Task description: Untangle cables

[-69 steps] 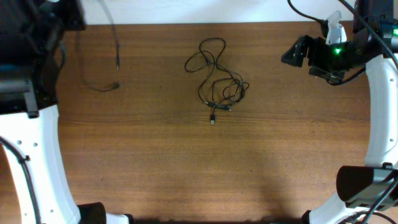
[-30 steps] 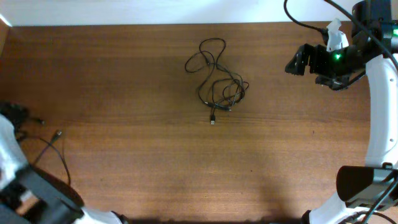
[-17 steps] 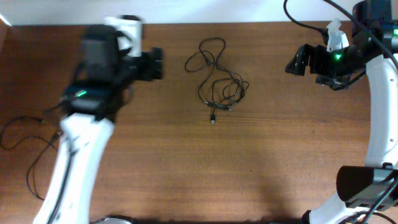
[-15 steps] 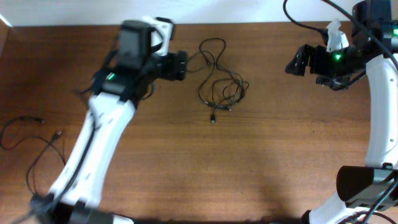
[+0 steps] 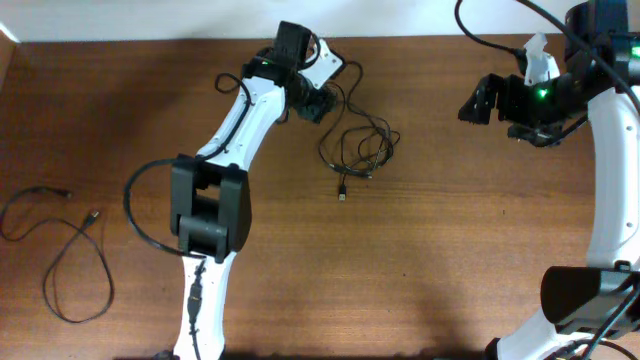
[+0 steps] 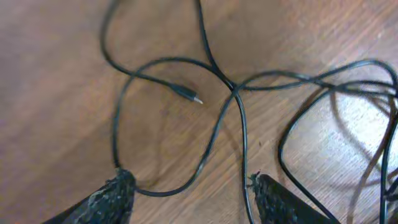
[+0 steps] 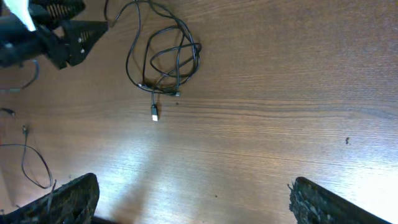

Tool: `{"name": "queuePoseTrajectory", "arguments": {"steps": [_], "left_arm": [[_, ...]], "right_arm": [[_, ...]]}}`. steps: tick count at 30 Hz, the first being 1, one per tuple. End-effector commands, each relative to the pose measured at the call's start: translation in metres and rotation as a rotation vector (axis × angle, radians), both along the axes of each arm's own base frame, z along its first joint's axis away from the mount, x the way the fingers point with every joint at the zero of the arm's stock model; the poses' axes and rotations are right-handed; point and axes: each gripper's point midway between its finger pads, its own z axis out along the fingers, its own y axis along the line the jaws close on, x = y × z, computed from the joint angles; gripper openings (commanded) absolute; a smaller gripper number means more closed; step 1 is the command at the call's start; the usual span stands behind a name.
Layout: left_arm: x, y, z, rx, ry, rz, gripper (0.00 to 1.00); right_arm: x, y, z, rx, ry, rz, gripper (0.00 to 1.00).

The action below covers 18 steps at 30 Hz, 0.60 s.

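The cables lie as a tangle of thin black cords at the table's centre back, with one plug end trailing toward the front. My left gripper is down over the tangle's upper left loop. In the left wrist view its jaws stand open astride a curved strand, and a small plug tip lies just ahead. My right gripper hovers open at the back right, well away from the cords. The right wrist view shows it with nothing between its fingers and the tangle far off.
One loose thin cable lies apart at the table's left edge, also seen in the right wrist view. The left arm's white links stretch across the left half of the table. The table's back edge runs close behind the tangle.
My left arm has swung in from the left edge to the tangle's upper loop, and its jaws have opened. The right arm has not moved.
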Motion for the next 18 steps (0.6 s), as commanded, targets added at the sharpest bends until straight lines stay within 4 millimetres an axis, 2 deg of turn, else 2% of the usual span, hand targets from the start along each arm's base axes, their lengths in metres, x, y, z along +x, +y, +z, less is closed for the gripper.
{"name": "queuePoseTrajectory", "arguments": {"steps": [1,2,4,6,7,8,9,10,11,12,14,15,16,18], "left_arm": [[-0.009,-0.008,-0.037,-0.033,0.089,-0.054,0.62],[-0.009,-0.008,-0.046,-0.030,0.100,-0.054,0.61],[-0.003,-0.006,-0.070,-0.006,0.098,-0.041,0.45],[0.003,-0.004,-0.080,0.006,0.086,-0.033,0.28],[0.006,-0.005,-0.079,0.004,0.070,-0.032,0.24],[0.010,-0.005,-0.078,0.003,0.053,-0.030,0.17],[0.015,-0.004,-0.076,0.008,0.035,-0.016,0.04],[0.019,-0.001,-0.072,0.009,0.028,0.036,0.00],[0.027,0.006,-0.048,-0.002,0.016,0.133,0.00],[0.028,0.006,-0.021,-0.023,-0.003,0.153,0.00],[0.022,0.006,0.064,-0.075,-0.074,0.181,0.00],[0.008,0.006,0.112,-0.094,-0.110,0.174,0.00],[-0.007,0.006,0.150,-0.110,-0.147,0.166,0.00],[-0.038,0.007,0.213,-0.141,-0.218,0.147,0.00]], "right_arm": [[-0.002,-0.004,0.000,-0.027,0.000,-0.006,0.99],[-0.002,-0.004,0.000,-0.027,0.000,-0.006,0.99],[-0.002,-0.004,0.000,-0.027,0.003,-0.006,0.99],[-0.002,-0.004,0.000,-0.027,0.003,-0.006,0.99],[-0.002,-0.004,0.000,-0.026,0.003,-0.006,0.99],[-0.002,-0.004,0.000,-0.026,0.003,-0.006,0.99],[-0.002,-0.004,0.000,-0.026,0.003,-0.006,0.99],[-0.002,-0.004,0.000,-0.027,0.003,-0.006,0.99],[-0.002,-0.004,0.000,-0.026,0.003,-0.006,0.99],[-0.002,-0.004,0.000,-0.027,0.002,-0.006,0.99],[-0.002,-0.004,0.000,-0.027,0.002,-0.006,0.99],[-0.002,-0.004,0.000,-0.027,0.002,-0.006,0.99],[-0.002,-0.004,0.000,-0.027,0.000,-0.006,0.99],[-0.001,-0.005,0.000,-0.027,-0.005,-0.006,0.99]]}}
